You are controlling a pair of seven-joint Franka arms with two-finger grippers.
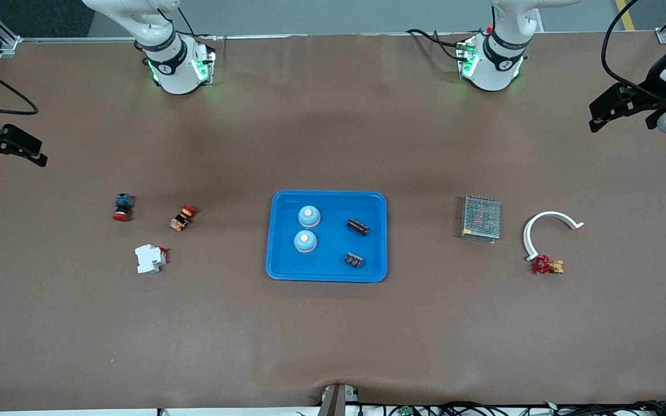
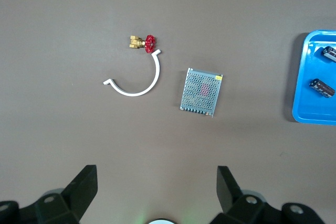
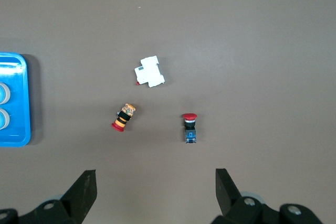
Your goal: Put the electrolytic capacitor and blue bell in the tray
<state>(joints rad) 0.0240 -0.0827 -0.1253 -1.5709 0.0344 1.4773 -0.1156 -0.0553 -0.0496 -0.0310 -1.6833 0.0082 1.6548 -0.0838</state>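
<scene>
The bright blue tray [image 1: 327, 195] lies mid-table. In it stand two blue bells [image 1: 309, 216] [image 1: 305, 241], one nearer the front camera than the other. Two dark electrolytic capacitors [image 1: 358, 226] [image 1: 354, 260] lie in its half toward the left arm's end. My left gripper [image 1: 613, 110] waits open and empty over the left arm's end of the table; its wrist view [image 2: 156, 179] shows the tray's edge [image 2: 302, 114] and both capacitors [image 2: 322, 87]. My right gripper [image 1: 23, 151] waits open and empty over the right arm's end; its wrist view [image 3: 155, 178] shows the tray's edge [image 3: 16, 66].
Toward the left arm's end lie a grey mesh box [image 1: 481, 218], a white curved piece [image 1: 551, 215] and a red-handled brass valve [image 1: 547, 265]. Toward the right arm's end lie a white breaker [image 1: 150, 258], an orange-and-red switch [image 1: 183, 216] and a red push button [image 1: 123, 207].
</scene>
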